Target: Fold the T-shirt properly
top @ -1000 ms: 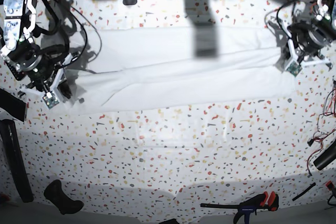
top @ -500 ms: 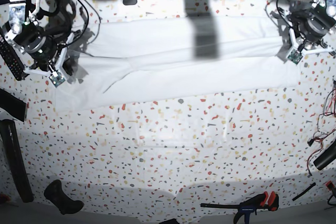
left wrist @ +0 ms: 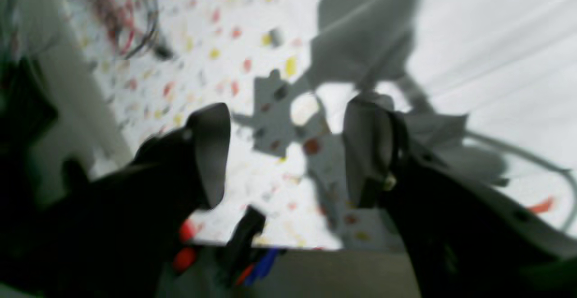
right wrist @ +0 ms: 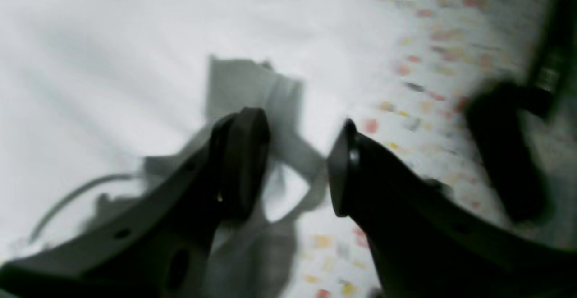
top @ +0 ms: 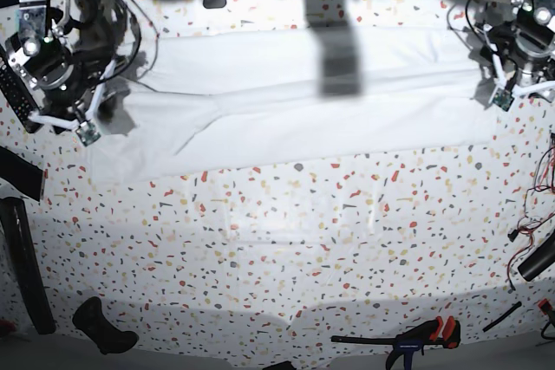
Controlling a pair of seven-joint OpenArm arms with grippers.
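The white T-shirt (top: 295, 101) lies as a long folded band across the far half of the speckled table (top: 286, 249). My left gripper (left wrist: 288, 153) stands open over bare tabletop just off the shirt's end, with nothing between its fingers; the T-shirt (left wrist: 496, 41) fills the upper right of that view. My right gripper (right wrist: 295, 167) is open too, hovering at the edge of the T-shirt (right wrist: 112, 41), its fingers empty. In the base view the left arm (top: 525, 49) is at the shirt's right end and the right arm (top: 52, 75) at its left end.
A black and red clamp (top: 416, 340) and a black handle (top: 104, 327) lie at the near edge. Dark bars (top: 22, 257) run along the left edge. Cables (top: 538, 179) hang at the right edge. A dark shadow band (top: 338, 49) crosses the shirt.
Both grippers have gone from shut to open and let go of the shirt's ends. Both arms first moved toward the far side, carrying the ends; the shirt now lies flat.
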